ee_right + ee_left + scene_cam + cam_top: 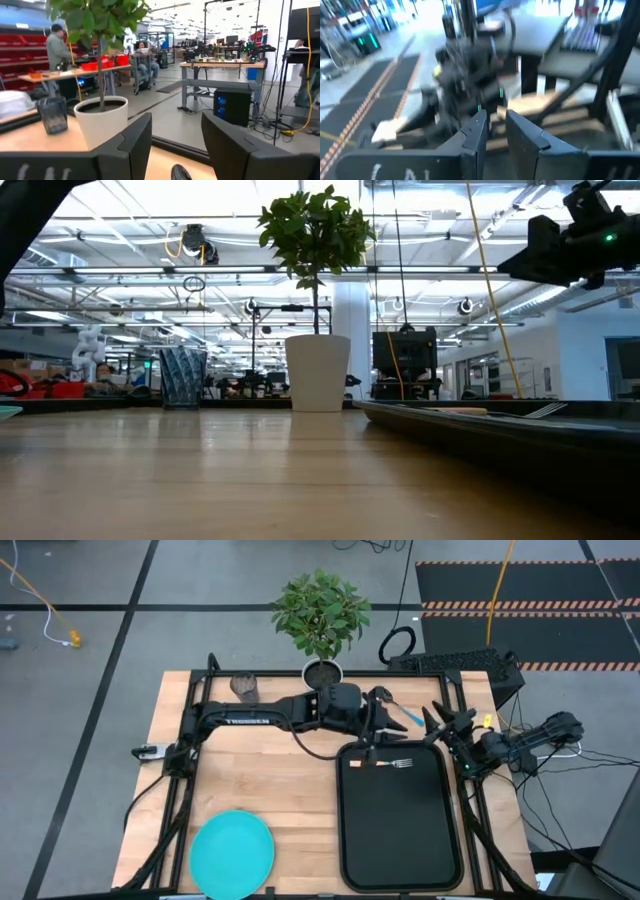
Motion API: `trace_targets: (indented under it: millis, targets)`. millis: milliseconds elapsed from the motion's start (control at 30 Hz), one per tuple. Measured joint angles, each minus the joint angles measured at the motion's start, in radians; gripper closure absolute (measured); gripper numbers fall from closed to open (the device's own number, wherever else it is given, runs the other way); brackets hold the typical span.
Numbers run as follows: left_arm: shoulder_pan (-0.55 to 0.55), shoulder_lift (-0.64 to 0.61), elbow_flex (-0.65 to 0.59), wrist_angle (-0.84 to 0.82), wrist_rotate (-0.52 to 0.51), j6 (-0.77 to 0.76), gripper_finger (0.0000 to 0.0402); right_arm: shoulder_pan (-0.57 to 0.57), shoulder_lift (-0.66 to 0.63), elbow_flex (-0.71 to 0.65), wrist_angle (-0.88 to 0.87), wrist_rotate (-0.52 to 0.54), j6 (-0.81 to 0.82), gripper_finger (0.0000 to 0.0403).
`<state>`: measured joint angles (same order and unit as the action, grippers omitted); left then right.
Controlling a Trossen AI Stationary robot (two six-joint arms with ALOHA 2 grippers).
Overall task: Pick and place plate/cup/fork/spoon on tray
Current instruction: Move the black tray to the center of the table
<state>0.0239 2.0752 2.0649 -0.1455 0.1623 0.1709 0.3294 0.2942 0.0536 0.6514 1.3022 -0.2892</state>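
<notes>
So the left gripper (381, 712) is stretched out over the far edge of the table, fingers only a narrow gap apart with nothing between them. The spoon (407, 715) lies just beside its tips on the right, and the fork (392, 762) sits right below it, just toward the near side, on the far end of the tray (400, 850). The cup (244, 688) is well off to that gripper's left, at the far edge near the white plant pot (322, 672). The plate (232, 853) is way back at the near left corner of the table. The right gripper (440, 722) hangs by the tray's far right corner, fingers partly open and holding nothing.
</notes>
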Motion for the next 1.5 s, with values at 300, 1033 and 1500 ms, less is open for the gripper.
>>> trace_targets:
  millis: [300,1033,1500]
  targets:
    - [0.028,-0.009,-0.238,0.588,-0.006,-0.178,0.0325,0.0,0.097,0.0,0.002,-0.074,0.101,0.0236]
    - [0.112,-0.794,-1.174,0.196,-0.582,-0.169,0.0326,0.0,0.12,0.0,0.08,-0.069,0.034,0.0236]
    - [0.42,-0.829,-1.048,-0.534,-0.575,-0.336,0.0325,0.0,0.12,0.0,0.168,-0.076,-0.045,0.0236]
